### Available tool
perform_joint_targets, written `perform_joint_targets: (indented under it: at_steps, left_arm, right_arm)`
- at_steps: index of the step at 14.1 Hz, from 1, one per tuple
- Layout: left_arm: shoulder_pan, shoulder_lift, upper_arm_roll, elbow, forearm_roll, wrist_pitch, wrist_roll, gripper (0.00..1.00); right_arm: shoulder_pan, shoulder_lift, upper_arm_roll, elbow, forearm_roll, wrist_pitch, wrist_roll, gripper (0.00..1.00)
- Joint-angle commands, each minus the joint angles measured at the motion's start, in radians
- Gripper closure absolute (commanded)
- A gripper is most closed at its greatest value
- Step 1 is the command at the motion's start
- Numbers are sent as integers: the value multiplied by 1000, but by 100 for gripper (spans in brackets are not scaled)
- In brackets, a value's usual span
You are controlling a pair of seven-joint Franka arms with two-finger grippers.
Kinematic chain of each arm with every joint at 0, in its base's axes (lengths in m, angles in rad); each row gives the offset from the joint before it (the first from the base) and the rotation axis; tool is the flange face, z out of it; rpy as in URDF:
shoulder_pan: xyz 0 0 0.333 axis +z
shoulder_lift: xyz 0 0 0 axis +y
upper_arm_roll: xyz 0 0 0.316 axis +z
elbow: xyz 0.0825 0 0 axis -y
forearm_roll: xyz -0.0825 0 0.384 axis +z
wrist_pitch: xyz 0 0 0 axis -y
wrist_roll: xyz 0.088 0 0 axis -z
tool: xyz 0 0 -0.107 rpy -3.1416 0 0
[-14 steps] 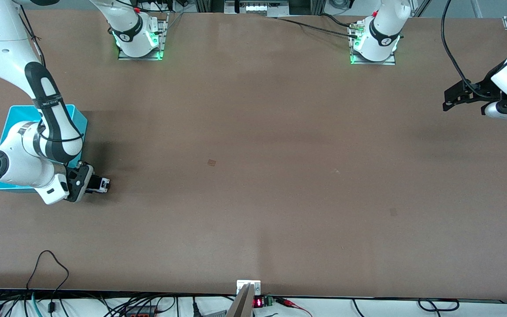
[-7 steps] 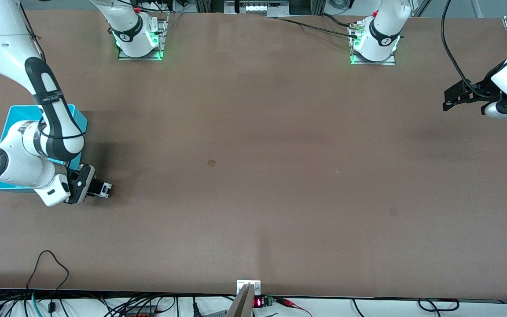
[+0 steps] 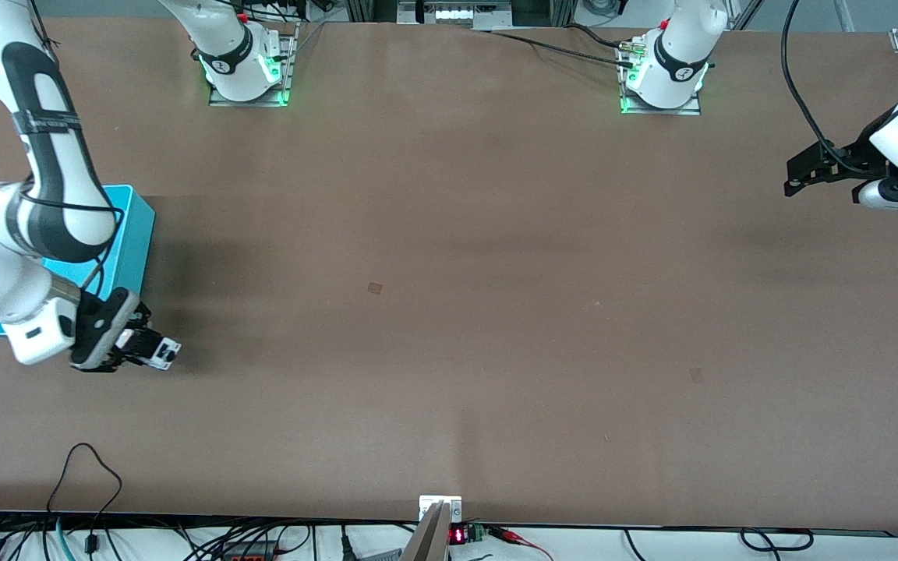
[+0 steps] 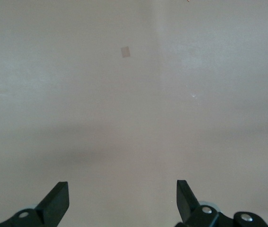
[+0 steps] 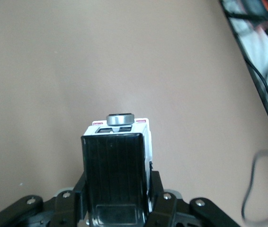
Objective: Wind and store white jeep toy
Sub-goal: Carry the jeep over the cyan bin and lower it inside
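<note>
Right, I start with the turquoise bin [image 3: 133, 234] at the right arm's end of the surface [image 3: 449, 312]. From the front camera the right arm covers most of it, so I cannot tell what, if anything, lies inside; only one side wall and a corner show.

The white jeep toy [image 3: 160, 352] is small next to the bin: a white body with a black roof panel and dark windows. It is clenched in the right hand [image 3: 145, 348], at about five o'clock from the bin's visible corner and nearer to the front camera than the bin. Its wheels hang well clear of the surface.

My right wrist view fills in detail that the front camera misses. There the white jeep toy [image 5: 117, 177] shows its ribbed black roof end-on, a round grey spare wheel at one end, and small pink marks at the white corners, with the right hand [image 5: 117, 208] gripping it from both sides.

The left hand [image 3: 807, 173] waits in the air over the left arm's end of the surface, released. In the left wrist view its fingertips [image 4: 58, 198] stand wide apart over bare brown surface, which carries a small square mark [image 4: 125, 51] that the front view shows near the middle of the surface.
</note>
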Motion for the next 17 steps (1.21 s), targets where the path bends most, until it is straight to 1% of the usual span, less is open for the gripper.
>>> perform_joint_targets:
  at_steps: [1, 2, 4, 5, 7, 10, 12, 13, 15, 17]
  left_arm:
    - [-4, -2, -1, 18, 17, -21, 6, 0]
    - [-4, -2, -1, 18, 17, -21, 6, 0]
    - [-2, -2, -1, 18, 17, -21, 6, 0]
    - [-2, -2, -1, 18, 17, -21, 6, 0]
    - [-2, -2, -1, 18, 17, -21, 6, 0]
    - [-2, -2, -1, 18, 17, -21, 6, 0]
    - [-2, -2, -1, 18, 17, -21, 6, 0]
    - [-2, -2, -1, 18, 17, -21, 6, 0]
    - [-2, -2, -1, 18, 17, -21, 6, 0]
    - [-2, -2, -1, 18, 17, -21, 8, 0]
  right_arm:
    - [-66, -58, 1, -19, 10, -76, 156, 100]
    - [-75, -70, -11, -21, 4, -103, 217, 100]
    - [-75, -90, -57, -23, -11, -178, 356, 100]
    - [-75, -98, -72, -29, -48, -205, 426, 100]
    - [-78, -127, -89, -71, -95, -235, 559, 100]
    - [-78, -165, -143, -159, -97, -245, 700, 100]
    - [-78, -173, -181, -171, -114, -284, 757, 100]
    - [-78, -171, -197, -171, -132, -292, 780, 100]
    - [-84, -164, -243, -185, -142, -291, 802, 100]
    - [-84, -174, -258, -229, -143, -282, 835, 100]
